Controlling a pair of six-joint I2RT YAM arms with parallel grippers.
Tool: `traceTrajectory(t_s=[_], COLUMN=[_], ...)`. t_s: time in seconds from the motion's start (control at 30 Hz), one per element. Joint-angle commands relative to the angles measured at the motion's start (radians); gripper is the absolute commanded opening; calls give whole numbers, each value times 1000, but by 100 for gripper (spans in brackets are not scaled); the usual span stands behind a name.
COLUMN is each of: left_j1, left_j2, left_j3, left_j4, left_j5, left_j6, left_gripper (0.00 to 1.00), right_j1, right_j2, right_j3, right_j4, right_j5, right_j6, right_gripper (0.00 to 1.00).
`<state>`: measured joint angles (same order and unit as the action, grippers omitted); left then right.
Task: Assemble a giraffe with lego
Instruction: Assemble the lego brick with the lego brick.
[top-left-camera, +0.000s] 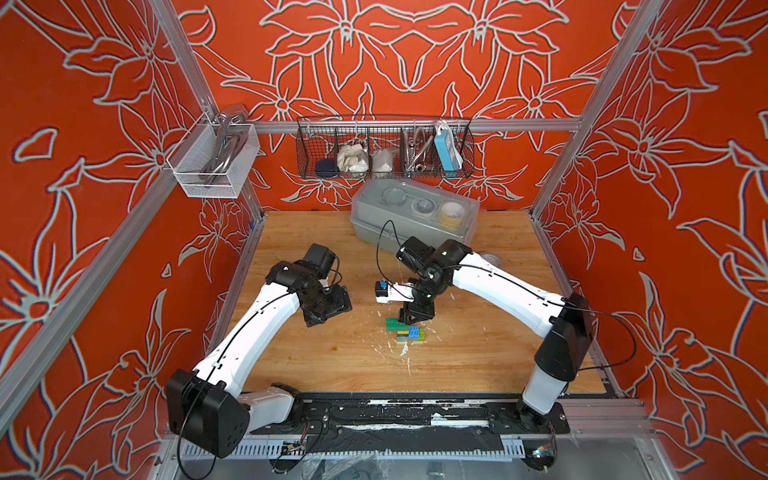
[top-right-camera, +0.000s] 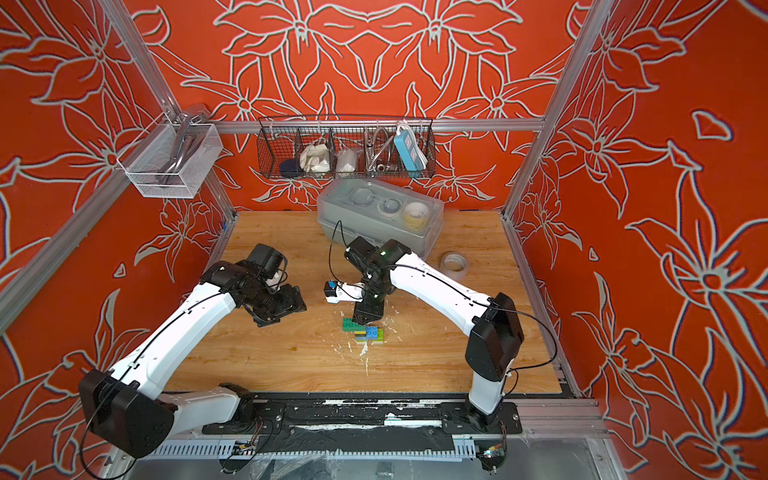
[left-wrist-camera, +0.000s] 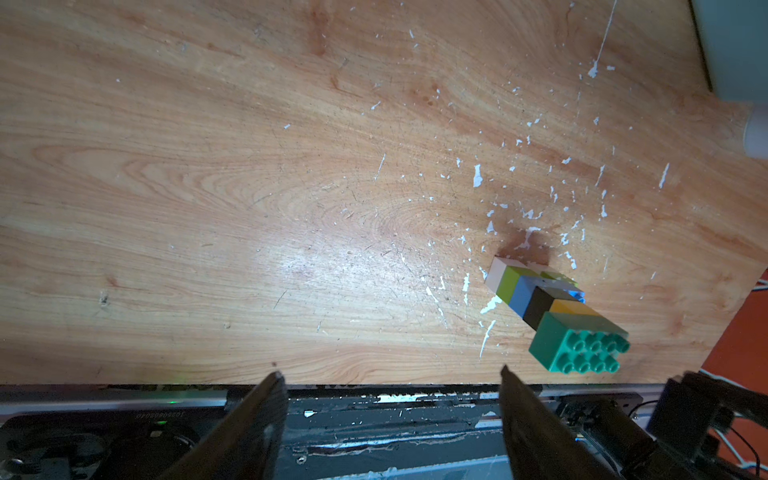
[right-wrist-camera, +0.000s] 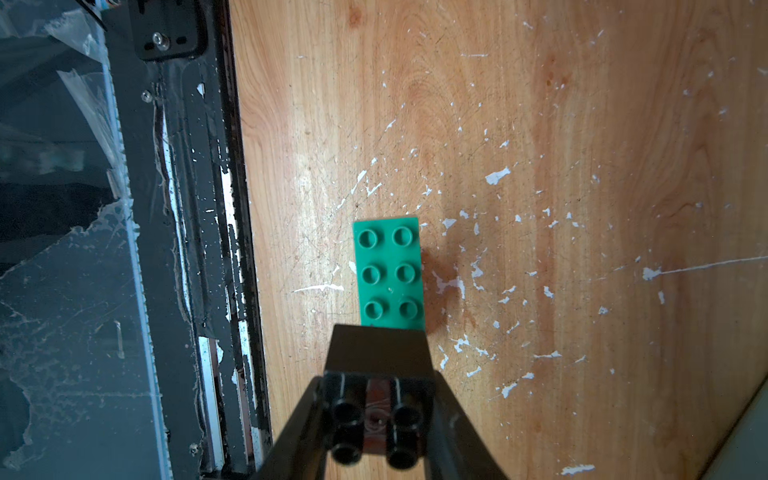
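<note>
Nearest the right wrist camera, a black square brick (right-wrist-camera: 380, 349) is gripped between the closed fingers of the right tool (right-wrist-camera: 378, 376). It is poised at one end of the long dark green brick (right-wrist-camera: 388, 270) — whether the two touch cannot be told. That green brick is seen topmost, studs up, on the giraffe (top-left-camera: 406, 331), which stands near the middle of the wooden desk (top-left-camera: 332, 365) among white flecks (left-wrist-camera: 478, 174). Beneath it, yellow, black, blue, lime and white layers are shown in the left wrist view. The left tool (left-wrist-camera: 388, 374) is spread wide with nothing between its fingers — it is kept well apart from the figure.
</note>
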<state>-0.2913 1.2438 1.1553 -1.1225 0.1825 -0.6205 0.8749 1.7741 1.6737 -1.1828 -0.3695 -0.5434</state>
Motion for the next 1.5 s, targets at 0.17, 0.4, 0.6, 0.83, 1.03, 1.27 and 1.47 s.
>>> traceTrajectory(t_s=[0.17,0.4,0.6,0.83,1.03,1.27,1.47], left_j1=[14,14,15,17,21,27,32], left_j2=[-1,6,12,10,13,18,19], left_j3=[-18,-19,-19,-22,-26,-30,-29], left_j4=[-13,-9,-7,-7,-3,4,3], left_j5=[9,13,16,16,24,34,37], left_j6=[36,39,35,38,39,40,42], left_gripper=[79,79,79,79,79,79,79], right_j1=[32,32,38,44,51,61,61], right_j2=[43,60,79,100,105,109,114], right_j3=[41,47,55,64,60,49,48], right_j4=[-75,-74,-69,-67,-66,-66,-66], right_j5=[120,132,126,139,148,168,182], right_j6=[-15,-17,-20,-20,-21,-23,-24], right_gripper=[26,26,26,26,26,26,26])
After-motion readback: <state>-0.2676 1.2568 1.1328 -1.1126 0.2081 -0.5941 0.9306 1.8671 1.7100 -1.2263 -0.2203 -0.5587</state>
